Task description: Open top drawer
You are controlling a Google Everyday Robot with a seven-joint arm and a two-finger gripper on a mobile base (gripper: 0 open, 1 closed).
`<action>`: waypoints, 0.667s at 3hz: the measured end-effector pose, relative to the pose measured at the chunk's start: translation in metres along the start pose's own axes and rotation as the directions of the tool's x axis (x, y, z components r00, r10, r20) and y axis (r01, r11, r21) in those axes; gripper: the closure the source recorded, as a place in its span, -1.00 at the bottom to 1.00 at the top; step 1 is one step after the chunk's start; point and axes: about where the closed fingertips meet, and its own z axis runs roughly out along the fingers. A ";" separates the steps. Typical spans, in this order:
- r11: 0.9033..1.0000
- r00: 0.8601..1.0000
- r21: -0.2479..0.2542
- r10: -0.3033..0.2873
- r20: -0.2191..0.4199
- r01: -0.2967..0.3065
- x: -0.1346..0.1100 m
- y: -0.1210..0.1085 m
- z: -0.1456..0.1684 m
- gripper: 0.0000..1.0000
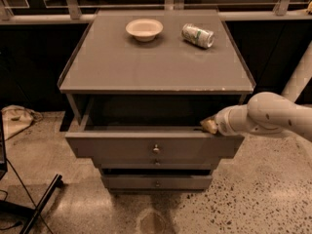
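Far left of the jaws and lower, on the speckled floor: a pale crumpled cloth [14,120], out of the way. Up and left of the jaws, on the grey table [146,72]: a small cream bowl [144,29], upright, well back from the front edge. Directly left of the jaws and touching them: the top drawer [122,147], pulled partway out beneath the table top, with a dark cavity showing behind its front. At the centre of that front, left of the jaws and a little lower: a small round knob [156,148], untouched. Above the jaws, slightly left: a green-and-white can [198,35] lying on its side. Jaws themselves at the drawer front's upper right corner, apparently set against the top edge rather than the knob, probably for a straight pull outward. Clenched or released: cannot tell. Right of the jaws: the white arm [273,113], reaching in from the right.
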 end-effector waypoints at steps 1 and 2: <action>1.000 1.000 0.000 0.000 0.000 0.000 -0.003 -0.001 -0.001 1.00; 1.000 1.000 -0.017 0.014 0.008 -0.014 0.006 0.012 -0.004 1.00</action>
